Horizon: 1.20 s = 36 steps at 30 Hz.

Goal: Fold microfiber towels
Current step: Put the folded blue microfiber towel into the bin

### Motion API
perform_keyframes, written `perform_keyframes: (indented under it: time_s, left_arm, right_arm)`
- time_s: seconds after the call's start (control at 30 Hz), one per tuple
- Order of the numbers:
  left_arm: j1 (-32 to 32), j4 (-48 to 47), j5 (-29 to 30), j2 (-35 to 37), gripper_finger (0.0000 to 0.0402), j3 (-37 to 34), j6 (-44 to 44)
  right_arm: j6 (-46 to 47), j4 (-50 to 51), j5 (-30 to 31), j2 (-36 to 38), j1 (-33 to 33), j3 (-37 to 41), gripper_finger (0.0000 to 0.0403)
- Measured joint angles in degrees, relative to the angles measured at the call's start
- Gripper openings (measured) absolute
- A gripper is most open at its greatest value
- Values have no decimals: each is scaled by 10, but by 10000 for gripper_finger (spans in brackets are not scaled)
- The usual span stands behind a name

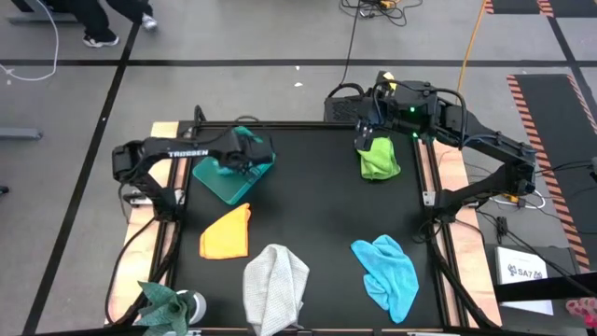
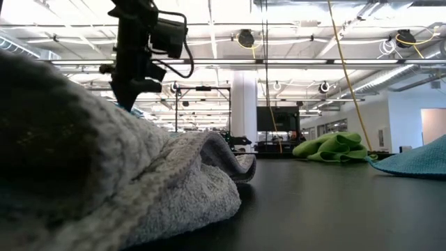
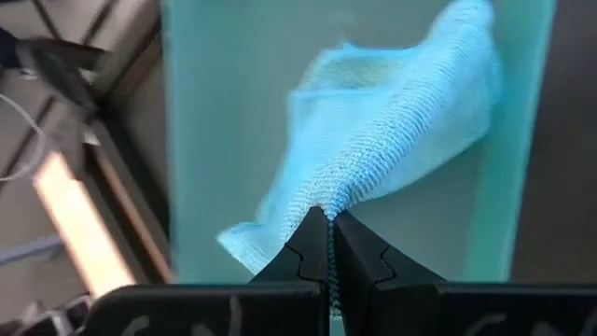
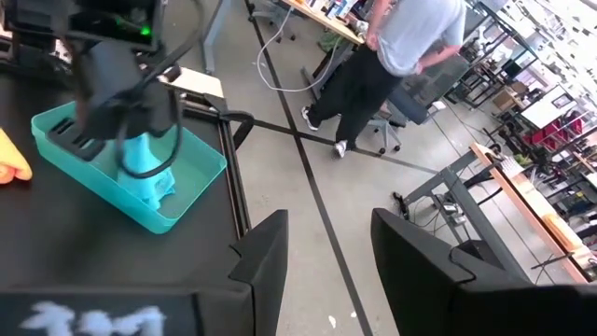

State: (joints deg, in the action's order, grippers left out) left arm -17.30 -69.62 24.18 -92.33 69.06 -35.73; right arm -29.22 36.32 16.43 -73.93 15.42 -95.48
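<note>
A black worktop carries five small towels and a teal plastic bin. The left hand hangs over the bin near the worktop's far left side, its two dark fingers pressed tight together on a pinch of the teal towel. That towel dangles from the fingertips, with its lower part draped inside the bin.

The right hand sits at the far right side of the worktop, directly above the lime green towel. Its fingers stand well apart with nothing between them. The lime green towel lies bunched on the worktop beneath it.

Three more towels lie nearer the front edge. The orange-yellow towel rests flat, just in front of the bin. The light grey towel lies crumpled at the front centre, and the light blue towel is rumpled to its right.

Beyond the worktop, a person in a grey top and dark trousers stands on the workshop floor.
</note>
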Motion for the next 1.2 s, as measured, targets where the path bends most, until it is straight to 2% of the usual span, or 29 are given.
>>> perform_keyframes:
  time_s: [0.17, 0.37, 0.7, 0.9, 0.97, 1.2]
  left_arm:
    - [30, 41, -30, 0, 2, -33, -37]
    - [48, 44, -47, 0, 10, -38, -56]
    - [56, 42, -75, 0, 135, -38, -75]
    - [79, 41, -107, 0, 163, -38, -115]
    - [86, 36, -103, 0, 163, -38, -133]
    - [71, 40, -7, 0, 156, -38, -162]
  right_arm:
    - [-1, 0, 0, 0, 0, 0, 146]
    - [0, 0, 0, 0, 0, 0, 146]
    - [0, 5, 0, 0, 0, 0, 146]
    - [1, 21, 0, 0, 0, 0, 146]
    - [4, 26, 0, 0, 0, 0, 146]
    - [11, 30, 0, 0, 0, 0, 146]
